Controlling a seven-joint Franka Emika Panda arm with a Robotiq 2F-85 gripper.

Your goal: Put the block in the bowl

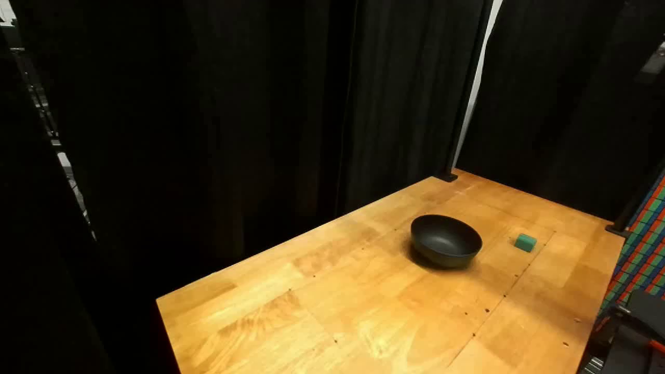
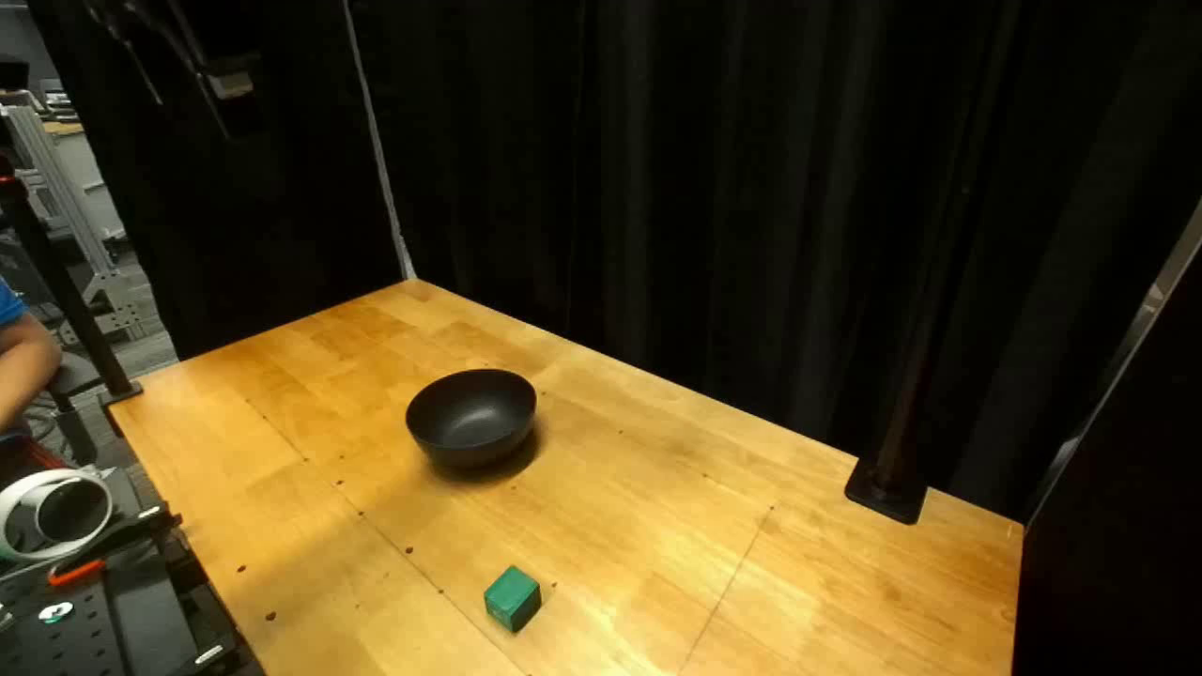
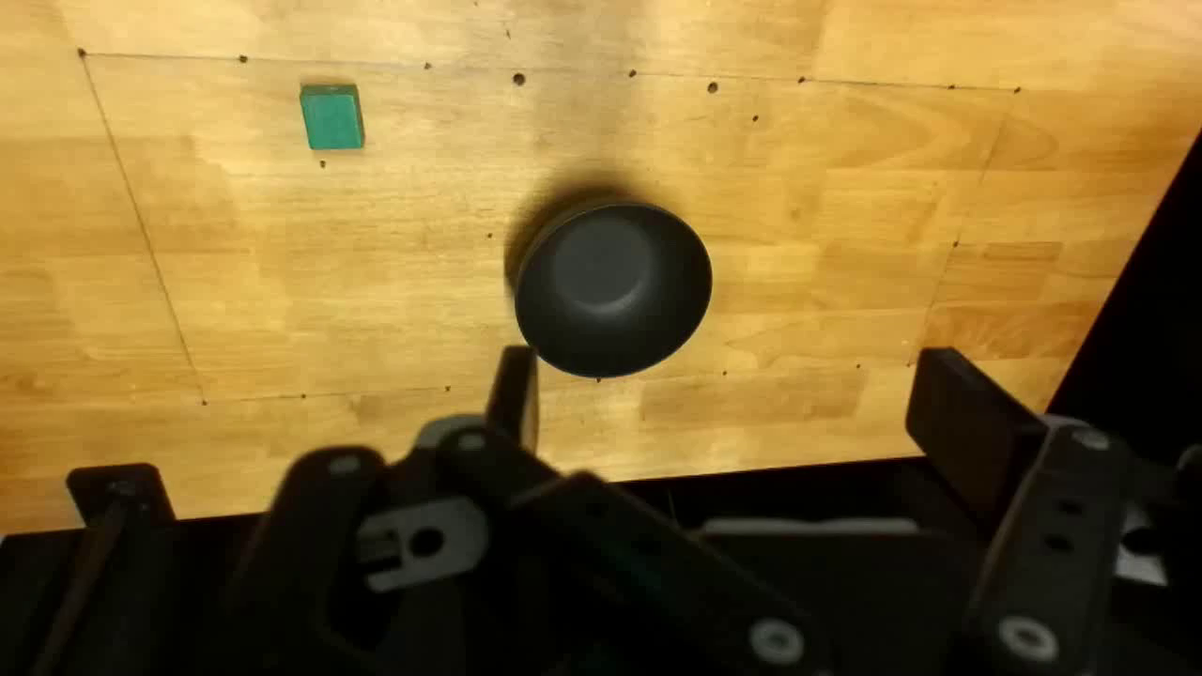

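The green block [image 3: 332, 118] sits on the wooden table, apart from the bowl. It shows in both exterior views, at the right [image 1: 526, 242] and at the bottom middle [image 2: 513, 597]. The black bowl [image 3: 612, 291] stands upright and shows no contents in the wrist view; it is also in both exterior views [image 1: 446, 242] [image 2: 472, 417]. My gripper [image 3: 728, 380] is open, with wide-apart fingers and nothing between them. It is above the table, with the bowl ahead of its left finger and the block farther up and left in the wrist view. I cannot make the gripper out clearly in the exterior views.
The wooden table [image 1: 332, 306] has black curtains [image 2: 714, 188] along its edges. A black post base [image 2: 887, 490] stands at a table edge. A black cart [image 2: 122, 601] with a white ring-shaped item [image 2: 19, 512] is beside the table. A person's arm [image 2: 23, 361] shows at the far left.
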